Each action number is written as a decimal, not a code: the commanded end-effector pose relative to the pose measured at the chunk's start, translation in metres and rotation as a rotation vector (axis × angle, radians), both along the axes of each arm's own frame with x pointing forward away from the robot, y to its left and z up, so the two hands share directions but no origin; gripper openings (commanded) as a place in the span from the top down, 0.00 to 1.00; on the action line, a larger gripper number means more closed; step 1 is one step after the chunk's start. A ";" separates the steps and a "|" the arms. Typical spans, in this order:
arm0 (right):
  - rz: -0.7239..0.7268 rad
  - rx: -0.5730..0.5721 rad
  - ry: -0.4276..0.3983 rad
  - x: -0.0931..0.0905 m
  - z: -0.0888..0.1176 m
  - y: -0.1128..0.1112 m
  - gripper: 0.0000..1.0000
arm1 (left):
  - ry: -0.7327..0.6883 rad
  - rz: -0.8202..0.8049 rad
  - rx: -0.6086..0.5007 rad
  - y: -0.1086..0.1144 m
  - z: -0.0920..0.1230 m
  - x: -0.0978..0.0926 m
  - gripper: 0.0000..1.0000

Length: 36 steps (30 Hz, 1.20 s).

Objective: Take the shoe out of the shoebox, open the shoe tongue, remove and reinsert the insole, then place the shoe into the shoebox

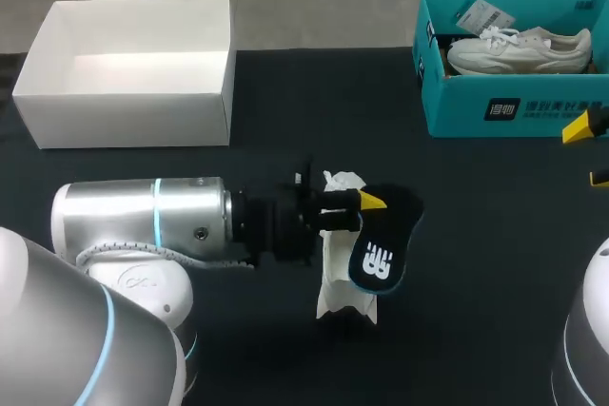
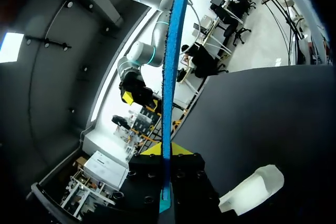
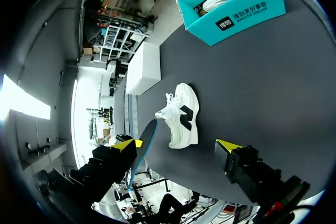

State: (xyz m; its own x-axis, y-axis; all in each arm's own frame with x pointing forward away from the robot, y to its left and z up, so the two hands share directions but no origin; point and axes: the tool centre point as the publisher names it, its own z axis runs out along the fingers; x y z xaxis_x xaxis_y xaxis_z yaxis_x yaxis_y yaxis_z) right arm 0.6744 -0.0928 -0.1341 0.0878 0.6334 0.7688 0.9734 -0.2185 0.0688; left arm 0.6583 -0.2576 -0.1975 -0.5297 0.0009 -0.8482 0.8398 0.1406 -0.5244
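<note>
Dark worktop [image 1: 495, 282] carries a white box [image 1: 133, 111] at its far left corner and the teal shoebox [image 1: 495, 106] at its far right, with another shoe inside. The task shoe [image 1: 341, 282] lies near the middle of the near edge, its long axis running from far edge to near edge. The left gripper [image 1: 357, 206] is clamped on the insole [image 1: 381, 244], holding it just above the shoe and a little to its right, its length roughly along the shoe's. The right gripper [image 1: 590, 153] hangs wide apart at the right edge, well away. Reinsertion looks next, and the left arm is far nearer: the shoe sits almost directly beneath it.
</note>
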 end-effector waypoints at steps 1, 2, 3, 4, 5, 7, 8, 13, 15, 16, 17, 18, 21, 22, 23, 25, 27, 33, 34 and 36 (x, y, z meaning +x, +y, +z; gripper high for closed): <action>-0.004 -0.002 0.000 -0.002 0.000 0.000 0.00 | 0.061 -0.010 -0.020 0.020 -0.006 -0.023 1.00; -0.004 -0.002 0.000 -0.002 0.000 0.000 0.00 | 0.069 -0.012 -0.015 0.021 -0.009 -0.027 1.00; -0.004 -0.002 0.000 -0.002 0.000 0.000 0.00 | 0.098 -0.018 -0.018 0.022 -0.012 -0.031 1.00; -0.004 -0.002 0.000 -0.002 0.000 0.000 0.00 | 0.115 -0.023 -0.018 0.023 -0.015 -0.035 1.00; -0.004 -0.002 0.000 -0.002 0.000 0.000 0.00 | 0.132 -0.026 -0.018 0.025 -0.018 -0.038 1.00; -0.004 -0.002 0.000 -0.002 0.000 0.000 0.00 | 0.161 -0.029 -0.019 0.026 -0.023 -0.044 1.00; -0.004 -0.002 0.000 -0.002 0.000 0.000 0.00 | 0.173 -0.023 -0.013 0.027 -0.026 -0.046 1.00; -0.004 -0.002 0.000 -0.002 0.000 0.000 0.00 | 0.175 -0.015 -0.006 0.027 -0.028 -0.047 1.00; -0.004 -0.002 0.000 -0.002 0.000 0.000 0.00 | 0.175 -0.015 -0.006 0.027 -0.028 -0.047 1.00; -0.004 -0.002 0.000 -0.002 0.000 0.000 0.00 | 0.175 -0.015 -0.006 0.027 -0.028 -0.047 1.00; -0.004 -0.002 0.000 -0.002 0.000 0.000 0.00 | 0.175 -0.015 -0.006 0.027 -0.028 -0.047 1.00; -0.004 -0.002 0.000 -0.002 0.000 0.000 0.00 | 0.175 -0.015 -0.006 0.027 -0.028 -0.047 1.00; -0.004 -0.002 0.000 -0.002 0.000 0.000 0.00 | 0.175 -0.015 -0.006 0.027 -0.028 -0.047 1.00; -0.004 -0.002 0.000 -0.002 0.000 0.000 0.00 | 0.175 -0.015 -0.006 0.027 -0.028 -0.047 1.00; -0.004 -0.002 0.000 -0.002 0.000 0.000 0.00 | 0.175 -0.015 -0.006 0.027 -0.028 -0.047 1.00; -0.004 -0.002 0.000 -0.002 0.000 0.000 0.00 | 0.175 -0.015 -0.006 0.027 -0.028 -0.047 1.00; -0.004 -0.002 0.000 -0.002 0.000 0.000 0.00 | 0.175 -0.015 -0.006 0.027 -0.028 -0.047 1.00; -0.004 -0.002 0.000 -0.002 0.000 0.000 0.00 | 0.175 -0.015 -0.006 0.027 -0.028 -0.047 1.00; -0.004 -0.002 0.000 -0.002 0.000 0.000 0.00 | 0.175 -0.015 -0.006 0.027 -0.028 -0.047 1.00; -0.004 -0.002 0.000 -0.002 0.000 0.000 0.00 | 0.175 -0.015 -0.006 0.027 -0.028 -0.047 1.00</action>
